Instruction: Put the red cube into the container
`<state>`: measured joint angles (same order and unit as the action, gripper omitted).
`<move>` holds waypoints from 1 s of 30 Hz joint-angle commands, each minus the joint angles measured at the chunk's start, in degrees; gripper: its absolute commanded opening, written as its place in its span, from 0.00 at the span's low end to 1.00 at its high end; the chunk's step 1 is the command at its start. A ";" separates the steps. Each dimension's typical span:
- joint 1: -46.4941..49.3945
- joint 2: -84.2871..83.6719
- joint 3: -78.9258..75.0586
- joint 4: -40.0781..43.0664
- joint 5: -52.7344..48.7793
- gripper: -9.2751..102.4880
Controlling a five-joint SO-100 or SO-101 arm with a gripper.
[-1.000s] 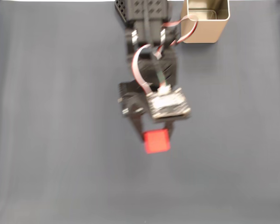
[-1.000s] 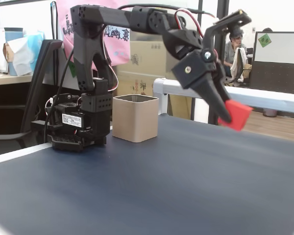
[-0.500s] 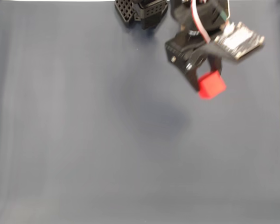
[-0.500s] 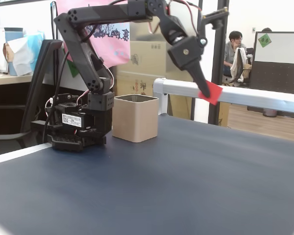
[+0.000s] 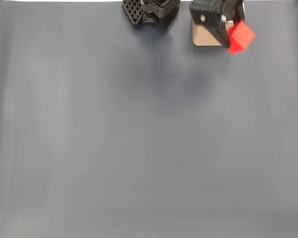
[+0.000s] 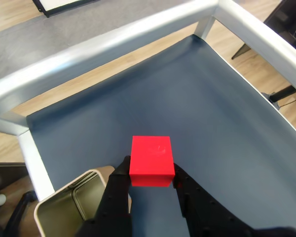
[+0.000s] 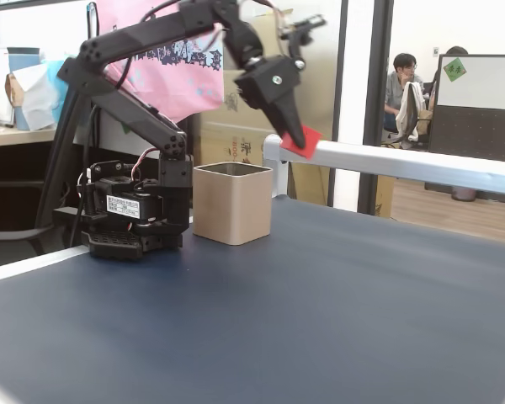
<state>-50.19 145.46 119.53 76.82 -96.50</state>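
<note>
The red cube (image 7: 301, 141) hangs in the air with my gripper (image 7: 295, 137) shut on it, a little above and to the right of the container (image 7: 232, 203), a pale gold square tin with no lid. In a fixed view from above, the red cube (image 5: 240, 36) sits at the gripper (image 5: 232, 42) tip, just right of the container (image 5: 204, 36), which the arm partly covers. In the wrist view, two black fingers (image 6: 117, 193) clamp the red cube (image 6: 151, 159), and the container (image 6: 59, 213) mouth shows at the lower left.
The arm's black base (image 7: 135, 220) stands left of the tin at the table's back edge. A silver metal rail (image 7: 404, 162) borders the dark mat (image 5: 139, 148). A person (image 7: 404, 84) sits far behind, beyond the table.
The arm has risen and swung back from mid-table toward the tin, carrying the red cube, which now hangs close beside the tin's mouth.
</note>
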 commanded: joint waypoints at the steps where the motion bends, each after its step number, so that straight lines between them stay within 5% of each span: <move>1: -2.46 4.83 -0.53 4.04 0.53 0.08; 12: -13.10 15.91 1.23 16.35 2.29 0.08; 30: -29.18 13.18 4.31 13.36 11.07 0.08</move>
<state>-78.49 159.52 125.33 91.49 -86.22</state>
